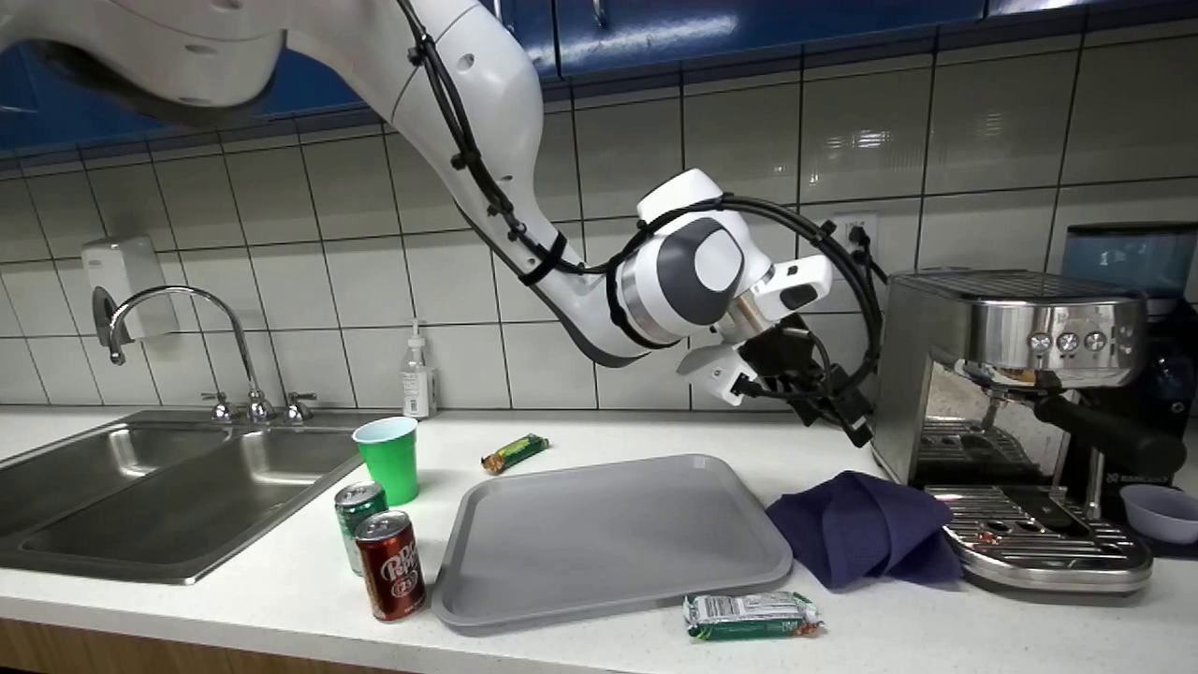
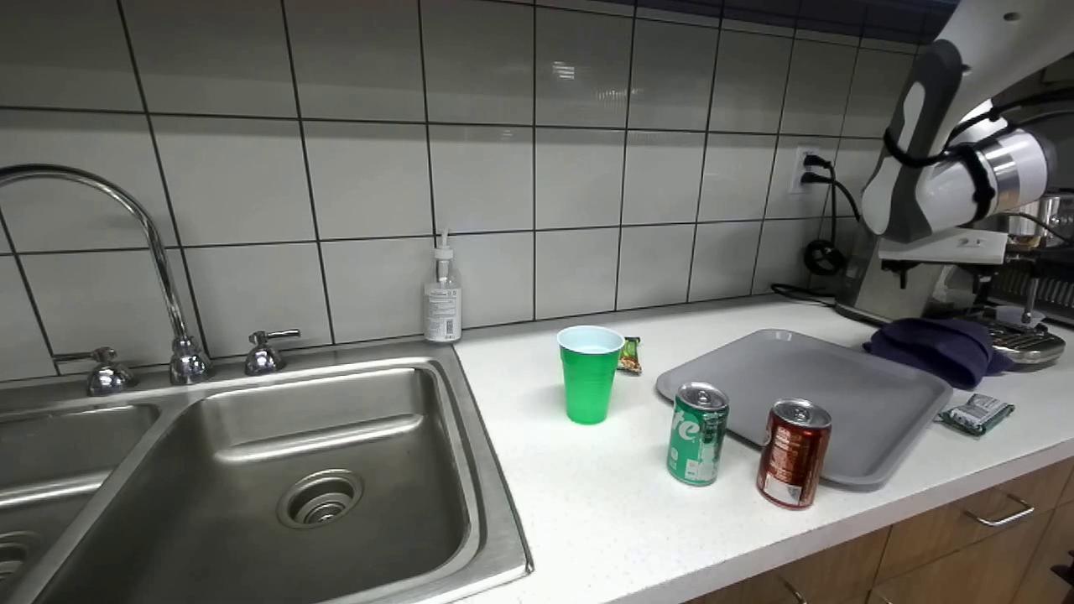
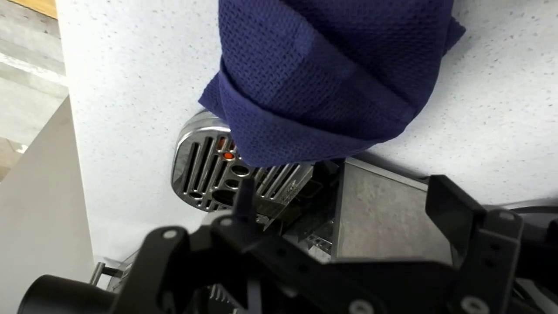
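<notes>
My gripper [image 3: 342, 192] stands open in the wrist view, its dark fingers [image 3: 455, 205] far apart and nothing between them. Behind the gap lies the steel side panel of the espresso machine [image 3: 388, 209]. A crumpled navy cloth [image 3: 322, 83] rests on the counter and laps over the edge of the machine's drip tray [image 3: 200, 170]. In an exterior view the gripper hangs above the cloth [image 1: 861, 529], close by the espresso machine [image 1: 1011, 328]; whether it touches the machine cannot be told. The arm largely hides the gripper in the remaining exterior view.
A grey tray [image 1: 618, 534] lies left of the cloth. Around it are a green wrapped bar [image 1: 752, 616], another wrapped bar [image 1: 515, 453], a green cup [image 1: 388, 463], a green can [image 2: 698, 436] and a Dr Pepper can [image 1: 390, 566]. The sink [image 2: 336, 470] and soap bottle [image 2: 442, 298] are farther off.
</notes>
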Action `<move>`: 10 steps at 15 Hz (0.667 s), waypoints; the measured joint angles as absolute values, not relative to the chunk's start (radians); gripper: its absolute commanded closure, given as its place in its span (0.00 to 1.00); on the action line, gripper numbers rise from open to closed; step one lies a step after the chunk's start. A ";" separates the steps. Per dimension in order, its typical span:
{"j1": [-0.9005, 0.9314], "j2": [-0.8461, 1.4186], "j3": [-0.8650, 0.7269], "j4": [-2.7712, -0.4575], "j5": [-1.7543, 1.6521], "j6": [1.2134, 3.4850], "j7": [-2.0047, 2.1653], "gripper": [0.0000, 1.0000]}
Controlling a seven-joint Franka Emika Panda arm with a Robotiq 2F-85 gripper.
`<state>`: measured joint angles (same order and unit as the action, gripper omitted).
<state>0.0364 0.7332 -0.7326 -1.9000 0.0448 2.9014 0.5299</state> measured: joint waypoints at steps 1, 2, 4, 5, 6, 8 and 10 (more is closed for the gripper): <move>0.044 0.729 -0.733 -1.907 0.045 2.902 0.530 0.00; 0.053 0.724 -0.733 -1.915 0.045 2.902 0.530 0.00; 0.071 0.708 -0.733 -1.937 0.045 2.902 0.530 0.00; 0.081 0.700 -0.734 -1.949 0.045 2.903 0.530 0.00; 0.091 0.690 -0.736 -1.964 0.044 2.903 0.530 0.00; 0.113 0.670 -0.745 -1.995 0.044 2.903 0.530 0.00; 0.133 0.649 -0.757 -2.030 0.042 2.904 0.529 0.00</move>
<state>0.1328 0.6489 -0.7574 -2.0297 0.0423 2.9035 0.5293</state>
